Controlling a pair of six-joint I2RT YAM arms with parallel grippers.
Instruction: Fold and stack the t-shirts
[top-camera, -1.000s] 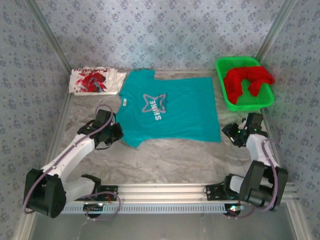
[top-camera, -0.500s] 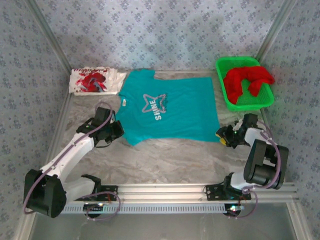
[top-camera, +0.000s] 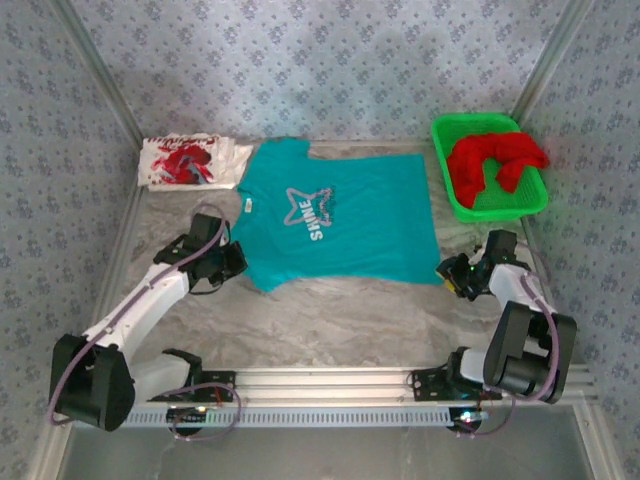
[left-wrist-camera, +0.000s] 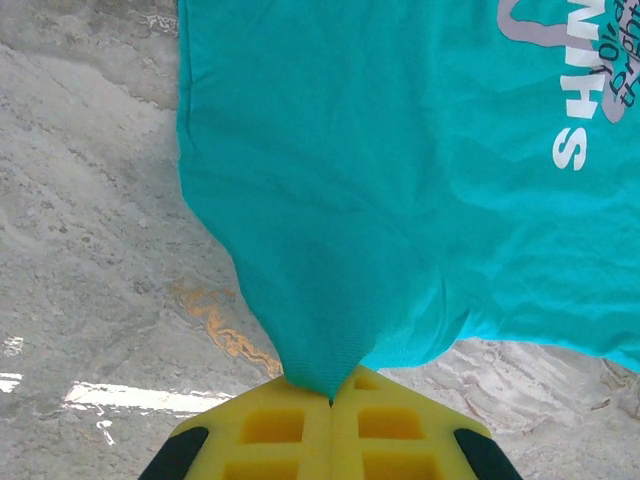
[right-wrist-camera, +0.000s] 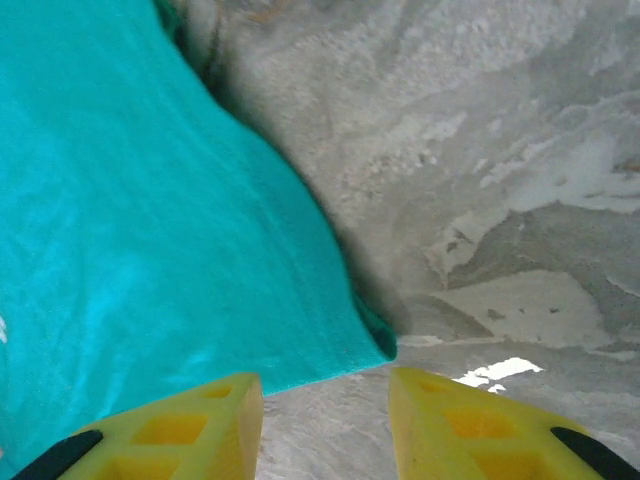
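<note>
Seems about one third done. Counts one folded shirt so far: the white t-shirt (top-camera: 188, 162) with red print, in a neat pile at the far left corner of the counter (top-camera: 330, 320). Finds the teal t-shirt (top-camera: 340, 215) spread flat and open in the middle of the counter, closer to the far edge, not folded yet. Pinches the near sleeve of that shirt in the left pincer (left-wrist-camera: 331, 400), shut tight on the cloth, with the sleeve pulled to a point. Has the right pincer (right-wrist-camera: 325, 385) low by the near right corner of the teal shirt, with its yellow fingers (right-wrist-camera: 190, 425) partway apart, nothing held, and the cloth corner just about between them. Leaves the red t-shirt (top-camera: 495, 160) in a crumpled heap inside the green basket (top-camera: 530, 205) at the far right corner. Looks like the very start of the fold on the teal shirt. Needs a grip on that corner next, most likely, then the fold, then a spot on top of the white one. After that, needs the red shirt out of the basket, laid flat, folded and put on the stack.
</note>
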